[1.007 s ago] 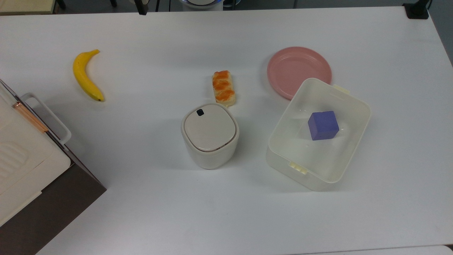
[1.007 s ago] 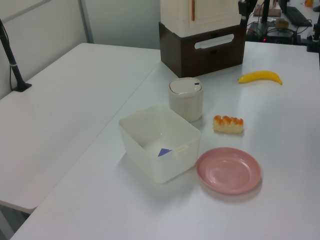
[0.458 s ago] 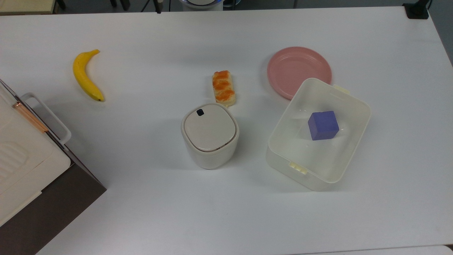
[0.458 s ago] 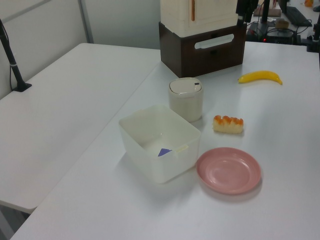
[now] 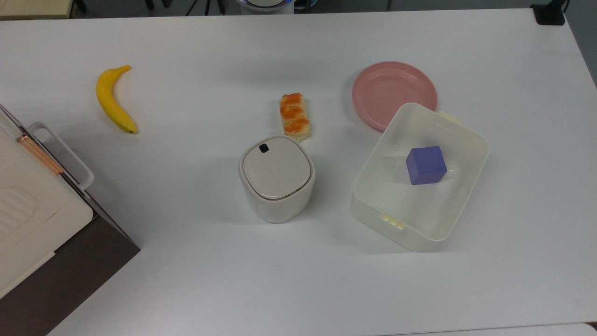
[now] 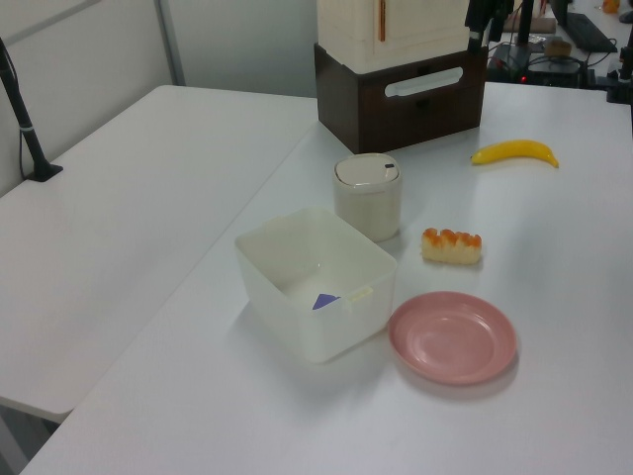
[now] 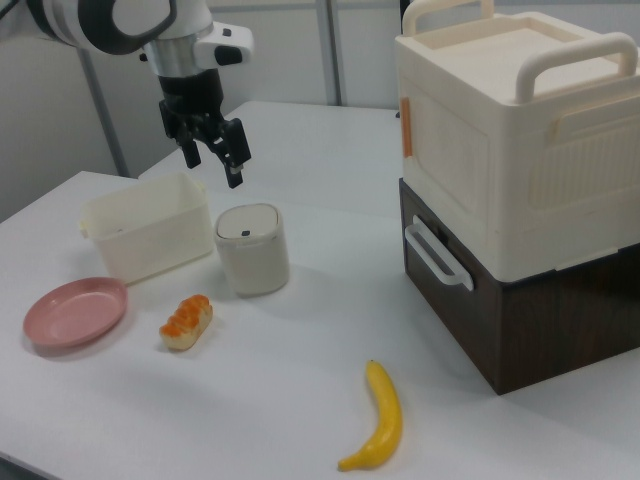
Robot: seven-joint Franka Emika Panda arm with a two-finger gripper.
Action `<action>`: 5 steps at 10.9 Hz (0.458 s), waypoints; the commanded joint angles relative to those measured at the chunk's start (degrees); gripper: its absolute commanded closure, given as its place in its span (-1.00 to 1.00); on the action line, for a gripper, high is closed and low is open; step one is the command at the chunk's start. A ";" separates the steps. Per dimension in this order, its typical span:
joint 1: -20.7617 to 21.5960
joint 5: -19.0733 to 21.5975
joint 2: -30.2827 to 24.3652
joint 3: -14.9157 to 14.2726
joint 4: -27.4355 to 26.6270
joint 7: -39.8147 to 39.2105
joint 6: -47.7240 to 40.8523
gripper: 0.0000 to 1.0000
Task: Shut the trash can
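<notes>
Right view, as I see it: the hand [image 7: 213, 152] hangs fingers apart high up, away from the trash can [image 7: 252, 248], lid down flat, bread [image 7: 187, 320] at its 7 o'clock.

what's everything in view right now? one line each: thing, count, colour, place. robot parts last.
trash can: 1, cream-white, lid down flat, black button near one corner, table centre in the top view
bread piece: 1, orange-topped, just above the trash can in the top view
banana: 1, yellow, toward the top view's left
plate: 1, pink, partly behind the box's rim in the top view
box: 1, translucent white, open, toward the top view's right
cube: 1, blue, inside the box
stacked cases: 1 cream case with handles on 1 dark brown case, the right view's right
table: 1, white
gripper: 1, black, fingers apart, hanging high over the table's far edge in the top view, empty
</notes>
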 commanded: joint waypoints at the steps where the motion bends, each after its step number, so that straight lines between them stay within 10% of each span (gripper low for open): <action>1: 2.33 -1.76 -1.22 0.27 -1.07 8.90 -0.76 -1.00; 5: 2.34 -1.59 -1.39 0.89 -1.33 -0.10 -1.81 -1.00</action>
